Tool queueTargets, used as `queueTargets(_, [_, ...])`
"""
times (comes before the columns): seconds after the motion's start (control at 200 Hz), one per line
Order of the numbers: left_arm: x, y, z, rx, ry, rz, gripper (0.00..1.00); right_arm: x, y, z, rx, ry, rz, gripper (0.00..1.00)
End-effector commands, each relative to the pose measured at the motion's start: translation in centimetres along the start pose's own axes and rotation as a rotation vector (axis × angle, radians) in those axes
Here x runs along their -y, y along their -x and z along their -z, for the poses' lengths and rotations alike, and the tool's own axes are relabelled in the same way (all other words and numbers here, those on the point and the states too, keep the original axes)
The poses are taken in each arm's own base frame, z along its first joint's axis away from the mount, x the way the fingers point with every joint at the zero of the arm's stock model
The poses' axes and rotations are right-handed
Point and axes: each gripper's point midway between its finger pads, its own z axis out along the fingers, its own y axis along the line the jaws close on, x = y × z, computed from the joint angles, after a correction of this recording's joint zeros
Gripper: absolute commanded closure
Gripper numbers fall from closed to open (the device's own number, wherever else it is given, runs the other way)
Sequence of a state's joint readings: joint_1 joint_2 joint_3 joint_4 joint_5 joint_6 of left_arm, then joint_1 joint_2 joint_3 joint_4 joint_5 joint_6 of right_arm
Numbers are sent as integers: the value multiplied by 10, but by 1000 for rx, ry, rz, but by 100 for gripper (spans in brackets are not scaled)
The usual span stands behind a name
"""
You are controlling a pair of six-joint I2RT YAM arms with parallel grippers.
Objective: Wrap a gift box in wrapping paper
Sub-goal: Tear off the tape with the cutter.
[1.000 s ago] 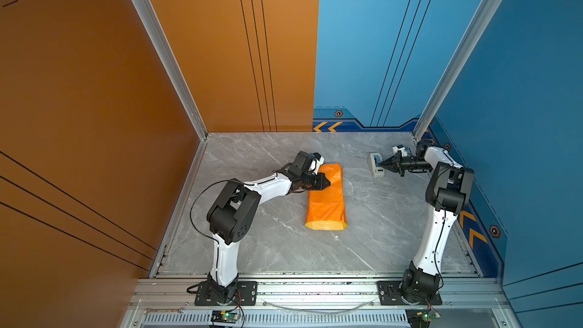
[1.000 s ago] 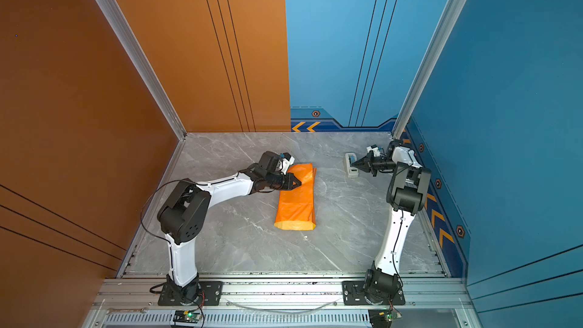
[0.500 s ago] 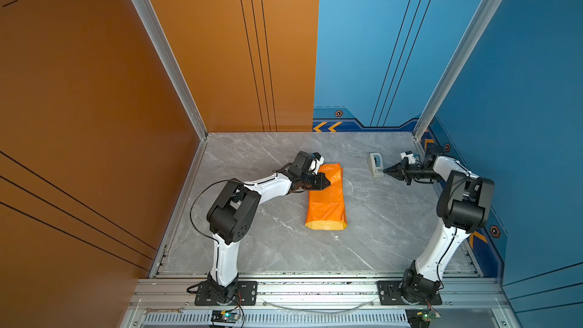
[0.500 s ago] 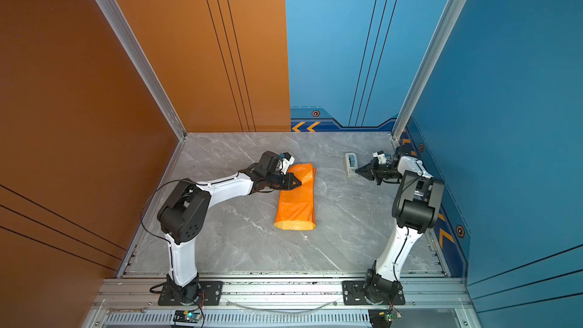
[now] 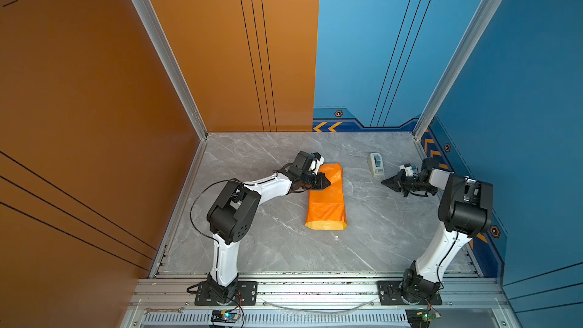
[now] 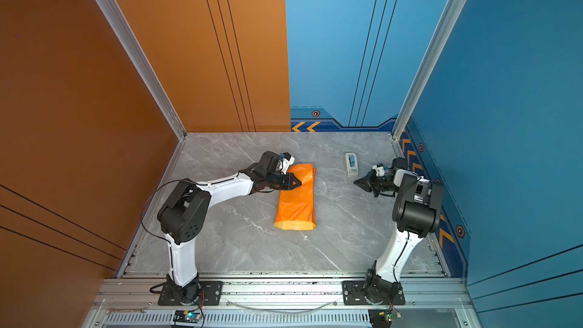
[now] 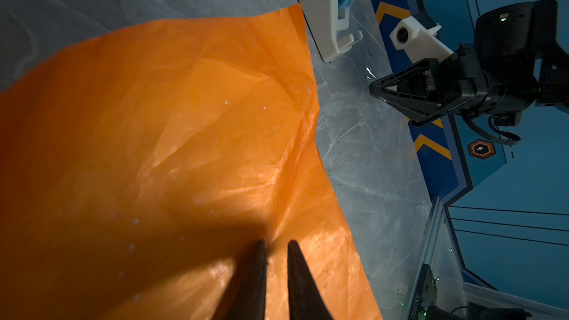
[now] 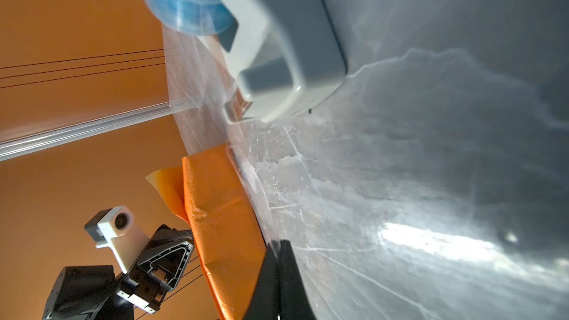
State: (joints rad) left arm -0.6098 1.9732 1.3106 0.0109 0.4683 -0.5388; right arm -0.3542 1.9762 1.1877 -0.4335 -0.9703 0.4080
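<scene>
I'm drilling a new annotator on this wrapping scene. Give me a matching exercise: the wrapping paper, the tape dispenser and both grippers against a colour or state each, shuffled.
1 wrapping paper
2 tape dispenser
3 left gripper
4 right gripper

a white, with a blue roll
b shut, clear tape running to its tips
c orange face out, folded over
d tips resting on the wrapping paper

Pairs: 1-c, 2-a, 3-d, 4-b
</scene>
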Motion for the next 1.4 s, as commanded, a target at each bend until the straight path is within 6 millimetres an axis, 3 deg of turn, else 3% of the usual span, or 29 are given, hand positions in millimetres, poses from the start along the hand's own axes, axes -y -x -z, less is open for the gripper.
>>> queueTargets(0.0, [-41, -44, -16, -123, 140, 52, 83, 20, 4, -13, 12, -34, -30, 100])
queueTargets(0.275, [-42, -45, -17, -125, 140, 55, 83, 32, 2, -22, 7, -54, -44, 100])
queueTargets(0.691, [-41, -46, -17, -127, 139, 52, 83, 46, 9, -8, 67, -69, -91, 100])
queueTargets(1.011, [-42, -48, -18, -130, 140, 55, 83, 25, -24, -28, -25, -49, -44, 100])
queueTargets(1.242, [-41, -48, -18, -131, 137, 52, 83, 48, -13, -16, 35, -109, -98, 100])
queueTargets(1.397, [-42, -48, -18, -130, 137, 56, 83, 55, -18, -11, 31, -137, -105, 100])
